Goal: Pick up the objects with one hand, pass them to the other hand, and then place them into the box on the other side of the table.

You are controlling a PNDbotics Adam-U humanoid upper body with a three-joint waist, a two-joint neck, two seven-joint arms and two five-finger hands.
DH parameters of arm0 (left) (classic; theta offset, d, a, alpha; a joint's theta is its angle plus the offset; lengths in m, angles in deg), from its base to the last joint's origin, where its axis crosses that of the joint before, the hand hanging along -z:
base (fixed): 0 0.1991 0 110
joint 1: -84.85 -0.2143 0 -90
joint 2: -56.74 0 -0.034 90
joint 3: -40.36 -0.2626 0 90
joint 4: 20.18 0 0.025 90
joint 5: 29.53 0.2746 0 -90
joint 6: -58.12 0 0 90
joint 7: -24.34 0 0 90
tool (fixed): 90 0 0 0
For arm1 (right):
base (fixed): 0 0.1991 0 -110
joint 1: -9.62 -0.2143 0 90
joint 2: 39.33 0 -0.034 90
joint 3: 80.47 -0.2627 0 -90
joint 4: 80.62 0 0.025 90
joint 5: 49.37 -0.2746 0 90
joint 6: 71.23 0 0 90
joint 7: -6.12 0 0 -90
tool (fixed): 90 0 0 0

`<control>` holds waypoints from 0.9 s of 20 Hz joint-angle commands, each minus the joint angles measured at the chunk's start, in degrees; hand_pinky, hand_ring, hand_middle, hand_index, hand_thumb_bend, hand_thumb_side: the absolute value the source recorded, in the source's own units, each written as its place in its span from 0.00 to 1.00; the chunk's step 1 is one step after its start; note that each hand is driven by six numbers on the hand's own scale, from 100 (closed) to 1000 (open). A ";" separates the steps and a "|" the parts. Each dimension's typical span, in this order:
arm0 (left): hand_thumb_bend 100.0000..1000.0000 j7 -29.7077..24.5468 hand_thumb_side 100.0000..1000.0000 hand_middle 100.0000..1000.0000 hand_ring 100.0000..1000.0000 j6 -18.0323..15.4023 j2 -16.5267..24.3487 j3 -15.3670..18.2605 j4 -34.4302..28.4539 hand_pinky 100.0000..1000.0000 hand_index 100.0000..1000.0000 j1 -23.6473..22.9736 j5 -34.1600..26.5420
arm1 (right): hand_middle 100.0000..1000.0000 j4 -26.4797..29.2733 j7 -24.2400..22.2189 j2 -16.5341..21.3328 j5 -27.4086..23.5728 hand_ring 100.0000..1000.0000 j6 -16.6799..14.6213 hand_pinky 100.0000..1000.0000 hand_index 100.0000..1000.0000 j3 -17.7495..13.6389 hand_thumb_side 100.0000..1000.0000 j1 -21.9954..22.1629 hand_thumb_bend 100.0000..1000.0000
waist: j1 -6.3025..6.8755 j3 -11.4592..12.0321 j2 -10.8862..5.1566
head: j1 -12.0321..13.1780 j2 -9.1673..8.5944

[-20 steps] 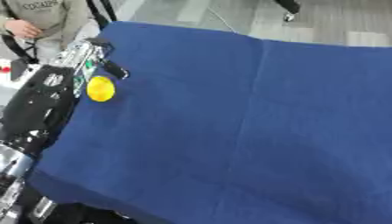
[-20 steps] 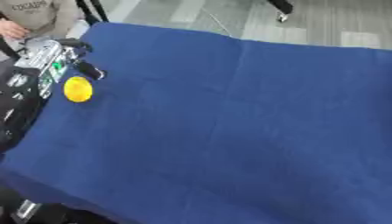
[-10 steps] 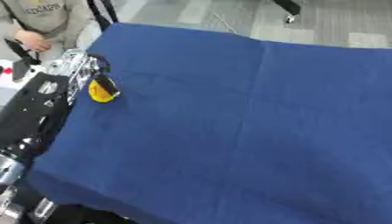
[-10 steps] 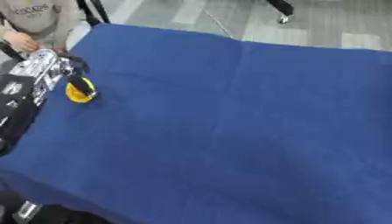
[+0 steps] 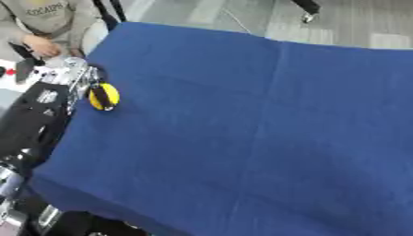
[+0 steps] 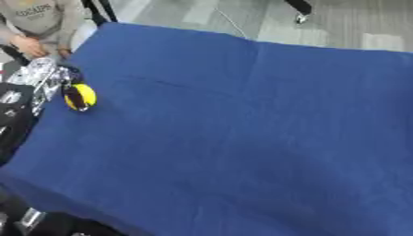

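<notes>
Pinching the yellow ball (image 5: 105,96) with my left robot hand (image 5: 80,83), fingers curling round it at the counter's (image 5: 266,120) left edge, readying the handover.

Both views look steeply down from the robot's head onto the table covered in dark blue cloth (image 5: 266,129), which lies askew, its far edge sloping; the right eye view sits slightly to the right, so the small round yellow object (image 6: 80,97) shows further left there; both share nearly the whole tabletop.
</notes>
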 commanded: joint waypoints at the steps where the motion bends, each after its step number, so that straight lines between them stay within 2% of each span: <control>1: 0.00 0.33 0.17 0.43 0.43 1.43 2.30 1.09 -0.69 0.50 0.63 0.33 -1.36 | 0.83 1.18 0.08 1.47 -0.06 0.98 0.26 0.94 0.93 -0.74 0.41 -0.26 0.00 | -0.02 0.11 -1.60 | 0.15 0.08; 6: 0.00 5.94 0.17 0.36 0.36 1.81 2.60 2.09 -6.15 0.45 0.59 -0.52 -8.14 | 0.83 1.18 -0.05 1.47 -0.09 0.98 0.39 0.94 0.93 -0.60 0.41 -0.17 0.00 | -0.04 0.30 -1.79 | 0.11 0.17; 12: 0.00 14.95 0.16 0.31 0.30 0.98 2.52 2.92 -17.97 0.42 0.58 -3.49 -24.23 | 0.83 1.18 -0.41 1.54 -0.41 0.98 0.12 0.94 0.93 -0.28 0.41 -0.41 0.00 | 0.04 0.44 -2.11 | -0.23 0.34; 14: 0.00 16.62 0.16 0.31 0.30 1.46 2.73 2.59 -19.07 0.42 0.58 -4.08 -27.10 | 0.83 1.18 -0.50 1.55 -0.53 0.98 0.08 0.94 0.93 -0.25 0.41 -0.47 0.00 | 0.05 0.41 -2.12 | -0.24 0.34; 15: 0.00 17.12 0.17 0.28 0.26 1.61 2.74 2.39 -19.30 0.41 0.57 -4.13 -27.83 | 0.83 1.18 -0.57 1.52 -0.58 0.98 0.03 0.94 0.93 -0.18 0.41 -0.54 0.00 | -0.01 0.34 -2.19 | -0.20 0.36; 18: 0.00 19.29 0.17 0.27 0.25 0.03 -0.06 -0.50 -22.29 0.41 0.57 -1.38 -30.20 | 0.83 1.18 -1.64 0.87 -1.12 0.97 -0.86 0.94 0.93 1.20 0.41 -1.60 0.00 | -0.51 -0.53 -2.94 | -0.45 0.71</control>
